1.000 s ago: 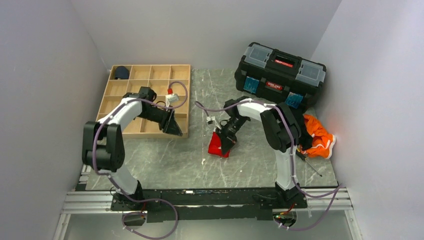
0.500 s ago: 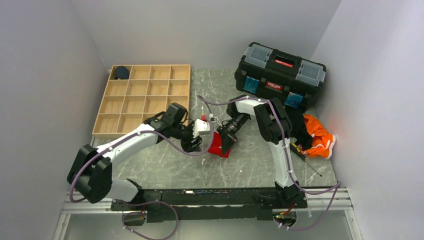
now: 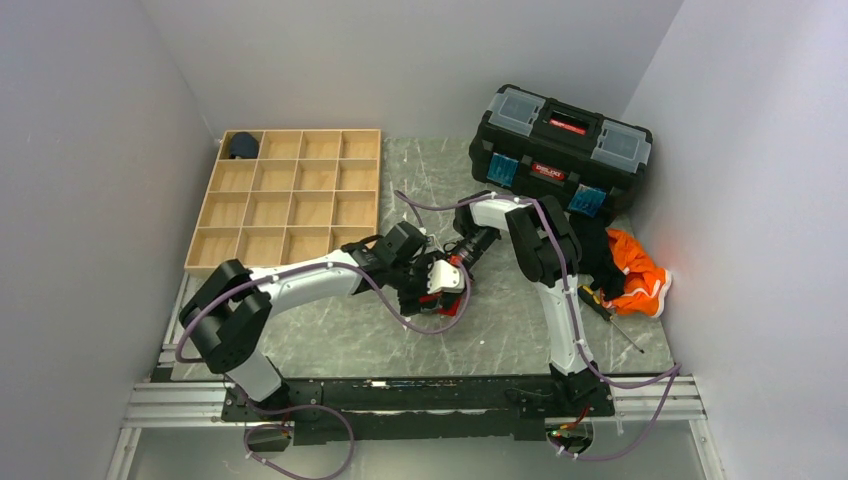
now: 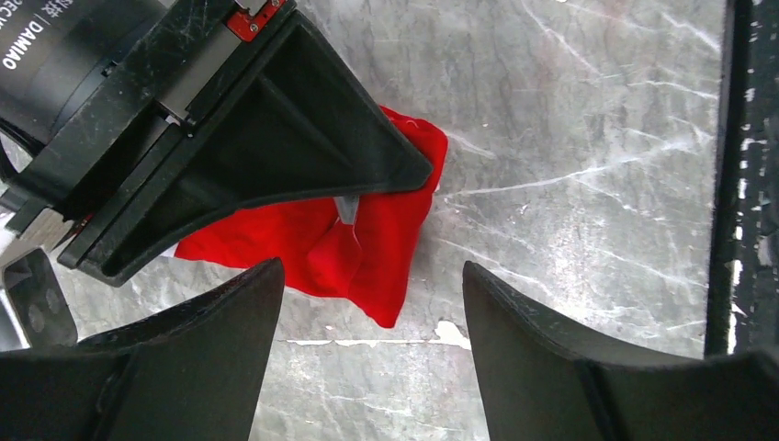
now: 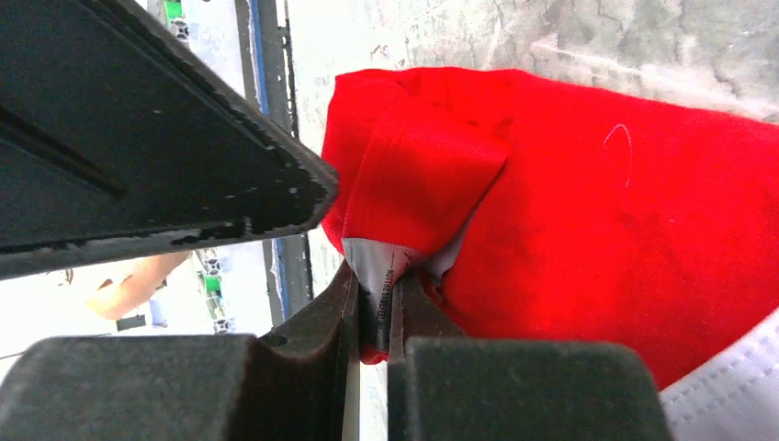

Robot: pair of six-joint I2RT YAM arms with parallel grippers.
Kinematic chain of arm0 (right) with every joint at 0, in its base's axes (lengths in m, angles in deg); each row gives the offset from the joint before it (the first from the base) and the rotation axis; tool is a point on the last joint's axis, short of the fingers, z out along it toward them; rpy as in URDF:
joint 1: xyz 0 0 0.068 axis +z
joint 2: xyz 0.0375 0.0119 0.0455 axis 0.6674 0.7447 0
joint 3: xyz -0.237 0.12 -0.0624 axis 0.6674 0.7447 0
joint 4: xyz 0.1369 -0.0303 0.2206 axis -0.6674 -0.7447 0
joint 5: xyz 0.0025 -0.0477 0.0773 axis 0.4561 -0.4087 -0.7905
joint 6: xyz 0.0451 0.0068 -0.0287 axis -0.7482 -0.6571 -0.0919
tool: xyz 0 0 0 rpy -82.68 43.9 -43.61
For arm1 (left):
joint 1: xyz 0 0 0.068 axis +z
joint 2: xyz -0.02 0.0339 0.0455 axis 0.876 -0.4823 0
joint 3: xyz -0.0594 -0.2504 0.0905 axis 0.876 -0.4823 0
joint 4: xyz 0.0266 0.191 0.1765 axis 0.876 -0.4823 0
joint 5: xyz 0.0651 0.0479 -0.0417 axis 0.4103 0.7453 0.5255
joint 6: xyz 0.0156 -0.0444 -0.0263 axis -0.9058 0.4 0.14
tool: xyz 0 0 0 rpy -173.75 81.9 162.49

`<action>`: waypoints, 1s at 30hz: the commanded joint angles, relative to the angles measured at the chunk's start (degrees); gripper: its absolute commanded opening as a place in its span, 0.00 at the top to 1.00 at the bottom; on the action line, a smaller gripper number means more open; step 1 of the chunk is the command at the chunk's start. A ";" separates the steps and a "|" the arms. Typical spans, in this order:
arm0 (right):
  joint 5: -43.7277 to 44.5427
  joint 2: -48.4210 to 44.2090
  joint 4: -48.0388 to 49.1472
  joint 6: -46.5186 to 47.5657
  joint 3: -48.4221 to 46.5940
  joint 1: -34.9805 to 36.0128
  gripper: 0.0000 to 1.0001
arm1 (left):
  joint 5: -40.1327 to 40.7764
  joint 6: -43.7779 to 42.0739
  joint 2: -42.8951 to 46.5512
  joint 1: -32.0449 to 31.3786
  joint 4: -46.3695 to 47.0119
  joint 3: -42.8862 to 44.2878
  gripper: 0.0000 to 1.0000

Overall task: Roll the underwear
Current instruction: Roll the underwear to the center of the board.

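Right gripper [image 5: 375, 285] pinching underwear [image 5: 597, 202], flat, long axis across left wrist view

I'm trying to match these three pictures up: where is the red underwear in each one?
Top external: underwear is a red sliver mid-table.
Left wrist: underwear lies centre-left, partly under the right gripper.
Right wrist: underwear fills the right half, a fold pinched by the right gripper.
Shared landmark: the grey marbled table.
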 commanded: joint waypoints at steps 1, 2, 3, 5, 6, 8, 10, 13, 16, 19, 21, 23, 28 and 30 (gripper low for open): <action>-0.19 1.08 1.48 2.17 -0.82 0.05 1.00 | 3.13 -1.03 -1.89 -0.95 3.11 1.43 0.24; -0.20 1.16 1.39 2.22 -0.75 0.03 1.00 | 3.56 -1.12 -2.55 -1.16 3.31 1.57 0.25; -0.23 1.23 1.33 2.26 -0.80 0.07 1.00 | 3.73 -1.12 -3.06 -1.31 3.57 1.64 0.25; -0.23 1.21 1.30 2.22 -0.78 0.08 1.00 | 4.12 -1.21 -4.21 -1.53 4.04 1.60 0.26; -0.24 1.18 1.29 2.18 -0.77 0.04 1.00 | 4.24 -1.35 -4.75 -1.62 4.16 1.61 0.26; -0.15 1.10 1.44 2.13 -0.74 0.07 1.00 | 4.54 -1.40 -5.86 -1.92 4.45 1.79 0.27; -0.05 1.15 1.49 2.01 -0.76 0.13 1.00 | 4.34 -1.19 -6.77 -2.00 4.83 1.97 0.29; 0.04 1.14 1.65 1.89 -0.61 0.06 1.00 | 3.74 -0.82 -7.87 -2.08 4.45 2.45 0.37; 0.03 1.04 1.83 1.67 -0.53 0.06 1.00 | 3.15 -0.56 -8.62 -2.16 4.40 2.27 0.46; 0.11 1.31 1.87 1.60 -0.58 0.05 1.00 | 2.32 -0.13 -9.37 -2.25 3.70 2.66 0.61; 0.16 1.19 2.02 1.16 -0.73 0.07 1.00 | 1.55 0.02 -9.87 -2.34 2.70 2.97 0.72; 0.32 0.98 2.28 0.61 -0.70 0.08 1.00 | 0.56 -0.21 -10.39 -2.40 1.32 3.53 0.83; 1.71 -1.09 4.20 -2.07 -0.07 -0.09 0.91 | -0.23 -1.55 -12.00 -2.44 -3.44 5.18 1.00; 2.66 -1.87 4.86 -3.62 -0.06 -0.23 0.88 | -0.08 -2.24 -11.85 -2.43 -4.22 5.10 1.00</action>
